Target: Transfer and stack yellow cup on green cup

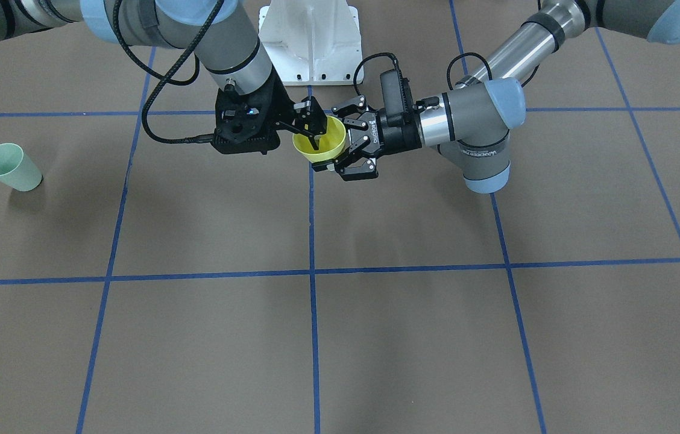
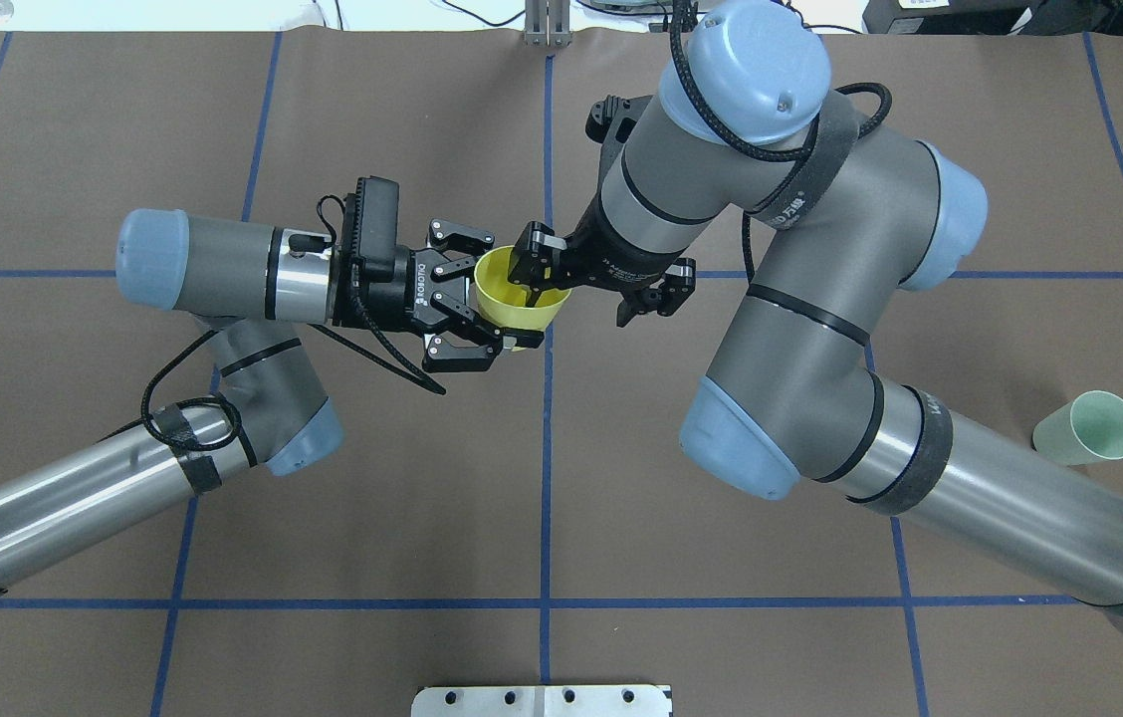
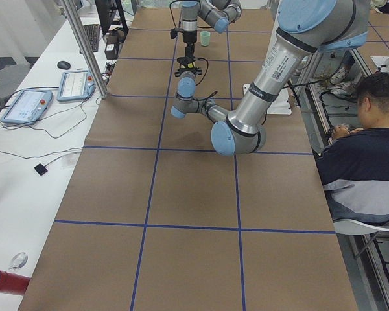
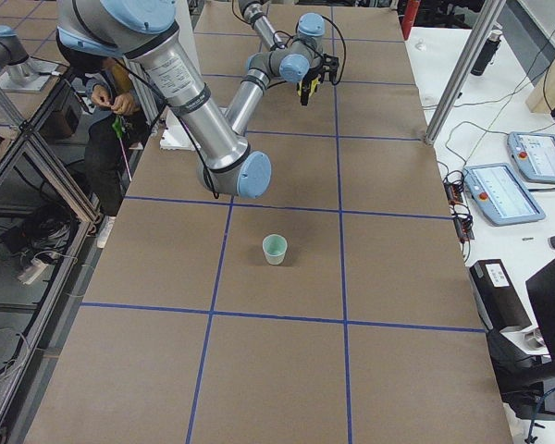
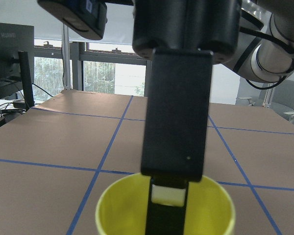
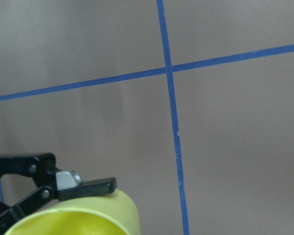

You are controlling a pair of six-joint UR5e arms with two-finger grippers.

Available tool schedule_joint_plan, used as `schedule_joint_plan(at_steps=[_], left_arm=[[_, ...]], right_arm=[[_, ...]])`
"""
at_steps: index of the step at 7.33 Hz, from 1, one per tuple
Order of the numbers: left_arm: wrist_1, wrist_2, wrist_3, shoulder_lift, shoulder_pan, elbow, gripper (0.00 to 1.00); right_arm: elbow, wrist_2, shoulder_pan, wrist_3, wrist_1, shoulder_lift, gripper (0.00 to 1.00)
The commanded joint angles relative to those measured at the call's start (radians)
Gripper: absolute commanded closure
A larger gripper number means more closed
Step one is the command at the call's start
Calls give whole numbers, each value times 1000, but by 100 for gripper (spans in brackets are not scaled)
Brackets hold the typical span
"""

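- Pinching the yellow cup (image 2: 504, 304) from the side with the left pincer (image 2: 503, 295), one fingertip (image 6: 90, 185) pressed flat against each flank of the wall just below the rim.
- Carrying that cup upright and mouth up, clear of the bench (image 1: 406, 337), over the middle blue tape line (image 1: 314, 337) and on the robot's side of the centre.
- Reaching in level from the left, with the left wrist lying horizontal above the bench.
- Pointing the right pincer (image 2: 578, 302) downward from the right, spread wide and gripping nothing.
- Dipping one right finger (image 5: 174, 122) into the cup's mouth, close to the right-hand wall.
- Placing the other right finger (image 2: 643, 302) well outside the cup, so that this wall lies between the two without being clamped.
- Locating the green cup (image 1: 11, 167) on the bench at the far right end, standing upright and mouth up in the right-end view.
- Setting the green cup well apart from the yellow cup and from both pincers.
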Motion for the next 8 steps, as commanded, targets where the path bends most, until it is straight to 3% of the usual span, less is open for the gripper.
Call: schedule_joint_plan(at_steps=[1, 2, 3, 4, 6, 8], left_arm=[[-5, 0, 0, 0, 3, 0, 69], [-5, 0, 0, 0, 14, 0, 57], [-9, 0, -4, 0, 23, -3, 34], [-14, 2, -6, -2, 26, -4, 20], [-29, 17, -17, 1, 26, -4, 0], [-43, 83, -52, 1, 26, -4, 0]], right_arm=[[6, 2, -2, -10, 0, 10, 100], [18, 5, -2, -17, 0, 12, 100], [23, 4, -2, -17, 0, 12, 100], [21, 4, -2, -17, 0, 7, 100], [23, 2, -1, -17, 0, -23, 100], [61, 1, 5, -17, 0, -74, 100]])
